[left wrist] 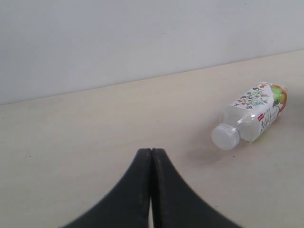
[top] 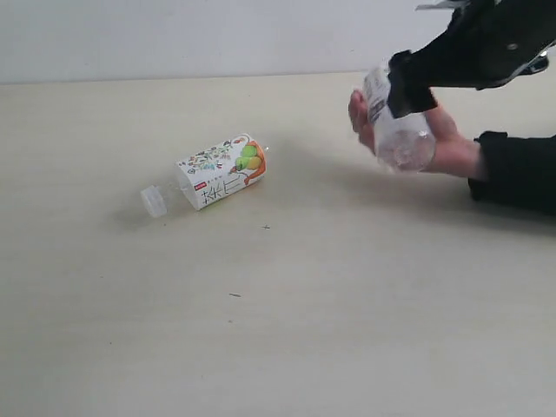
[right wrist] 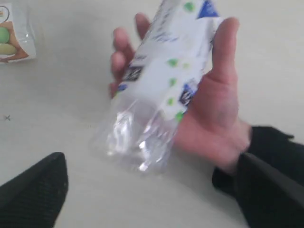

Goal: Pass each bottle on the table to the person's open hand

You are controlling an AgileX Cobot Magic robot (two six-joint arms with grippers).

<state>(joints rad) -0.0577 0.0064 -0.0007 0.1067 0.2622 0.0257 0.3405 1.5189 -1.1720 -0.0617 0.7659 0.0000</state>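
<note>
A clear bottle with a white label dotted green and blue lies in the person's open hand, whose fingers curl around it. My right gripper hovers just above it, open, its black fingers spread wide on either side and clear of the bottle. A second bottle with a white floral label and white cap lies on its side on the table. My left gripper is shut and empty, well above the table, short of that bottle's cap.
The person's black sleeve is held above the table at the right edge. A pale wall runs along the table's far side. A few tiny dark specks dot the surface.
</note>
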